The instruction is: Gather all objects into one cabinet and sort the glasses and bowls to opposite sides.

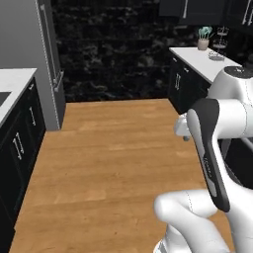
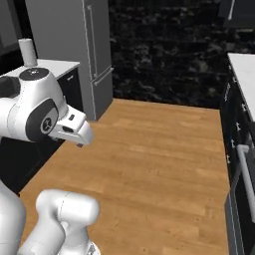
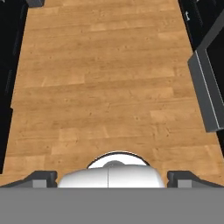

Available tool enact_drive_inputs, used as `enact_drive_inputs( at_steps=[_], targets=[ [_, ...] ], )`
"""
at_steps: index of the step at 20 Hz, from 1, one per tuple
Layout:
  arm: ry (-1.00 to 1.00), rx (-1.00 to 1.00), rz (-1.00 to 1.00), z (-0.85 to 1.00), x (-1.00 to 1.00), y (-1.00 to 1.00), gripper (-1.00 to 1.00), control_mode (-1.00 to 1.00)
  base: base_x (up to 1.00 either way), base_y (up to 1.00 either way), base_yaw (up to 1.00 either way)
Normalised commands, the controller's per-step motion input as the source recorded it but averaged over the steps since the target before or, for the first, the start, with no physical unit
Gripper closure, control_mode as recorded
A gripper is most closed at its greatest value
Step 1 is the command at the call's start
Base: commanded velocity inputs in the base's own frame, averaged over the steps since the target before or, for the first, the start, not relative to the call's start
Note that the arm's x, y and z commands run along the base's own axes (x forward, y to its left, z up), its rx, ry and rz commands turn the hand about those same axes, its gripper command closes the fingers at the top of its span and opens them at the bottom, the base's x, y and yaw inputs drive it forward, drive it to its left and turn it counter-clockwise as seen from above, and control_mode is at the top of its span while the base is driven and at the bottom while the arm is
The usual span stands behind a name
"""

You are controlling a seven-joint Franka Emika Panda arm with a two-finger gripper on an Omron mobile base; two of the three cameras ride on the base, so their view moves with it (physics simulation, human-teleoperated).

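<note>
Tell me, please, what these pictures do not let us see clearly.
- Pot on the far counter, left base view: its contents too small to identify.
- Wall cabinets, left base view: cut off by the top edge.
- End effector, hand view: fingertips barely rise above the bottom band.

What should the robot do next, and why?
Probably drive on toward a counter: the open gripper holds nothing and points down at bare wooden floor. No cups or bowl are in sight; the far counter carries a utensil pot.
</note>
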Motion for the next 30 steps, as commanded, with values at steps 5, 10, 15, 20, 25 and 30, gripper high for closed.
enact_drive_inputs(
  at_steps=[5,10,15,20,25,30],
  targets=[
    [0.00,0.00,0.00,0.00,0.00,0.00,-1.00,1.00,1.00,0.14,0.00],
    [0.00,0.00,0.00,0.00,0.00,0.00,-1.00,1.00,1.00,0.14,0.00],
    [0.00,0.00,0.00,0.00,0.00,0.00,-1.00,1.00,1.00,0.20,0.00],
    [0.00,0.00,0.00,0.00,0.00,0.00,-1.00,1.00,1.00,0.21,0.00],
    [0.00,0.00,0.00,0.00,0.00,0.00,-1.00,1.00,1.00,0.22,0.00],
    [0.00,0.00,0.00,0.00,0.00,0.00,-1.00,1.00,1.00,0.19,-0.03]
  ],
)
